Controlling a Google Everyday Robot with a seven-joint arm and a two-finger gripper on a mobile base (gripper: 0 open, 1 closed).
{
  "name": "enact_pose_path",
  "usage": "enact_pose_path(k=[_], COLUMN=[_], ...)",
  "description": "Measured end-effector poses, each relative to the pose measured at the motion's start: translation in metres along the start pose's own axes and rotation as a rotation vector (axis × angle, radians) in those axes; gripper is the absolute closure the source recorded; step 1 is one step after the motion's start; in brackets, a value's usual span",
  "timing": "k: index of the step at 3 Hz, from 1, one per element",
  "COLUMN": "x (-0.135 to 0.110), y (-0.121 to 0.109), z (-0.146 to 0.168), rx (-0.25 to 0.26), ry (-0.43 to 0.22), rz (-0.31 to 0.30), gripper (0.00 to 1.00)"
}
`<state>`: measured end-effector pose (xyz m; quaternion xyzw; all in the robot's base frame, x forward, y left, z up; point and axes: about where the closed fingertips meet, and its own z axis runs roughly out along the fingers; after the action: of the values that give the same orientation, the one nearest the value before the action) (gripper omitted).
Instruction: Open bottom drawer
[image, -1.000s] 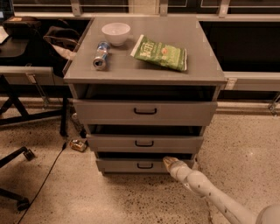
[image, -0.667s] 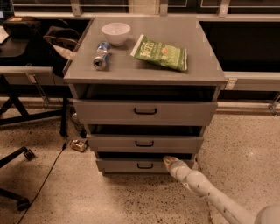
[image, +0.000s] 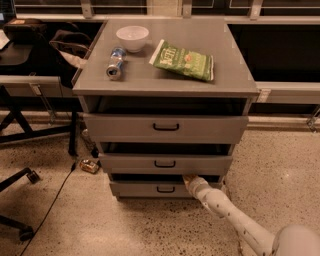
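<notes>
1. Gripper (image: 190, 180) sat at the top edge of the bottom drawer (image: 140, 189), just right of its handle (image: 165, 189); whether it was spread or pressed together could not be told.
2. One white jointed arm (image: 235, 220) reached in low from the right, crossing the drawer's right end.
3. One grey cabinet (image: 165, 82) had three flat drawer fronts and three black bar handles. Bottom drawer was lowest and shortest, with a dark gap above each front.
4. On top were one white round bowl (image: 132, 37), one can (image: 116, 63) lying on its side and one green crinkled bag (image: 183, 60).
5. Floor (image: 280, 165) was speckled. At left were one black cable (image: 50, 210), dark chair legs (image: 20, 180) and one small object (image: 90, 165) near the cabinet's base.
</notes>
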<state>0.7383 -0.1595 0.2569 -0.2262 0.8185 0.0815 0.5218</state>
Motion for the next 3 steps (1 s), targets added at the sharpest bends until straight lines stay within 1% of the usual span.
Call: enact_pose_path(k=[1,2,3], x=[0.000,0.002,0.005], y=[0.000,0.002,0.003], z=[0.000,0.005,0.012], rx=[0.000,0.020,0.046], ry=[0.000,0.010,0.015], rz=[0.000,-0.019,-0.025], gripper=[1.00,1.00,1.00])
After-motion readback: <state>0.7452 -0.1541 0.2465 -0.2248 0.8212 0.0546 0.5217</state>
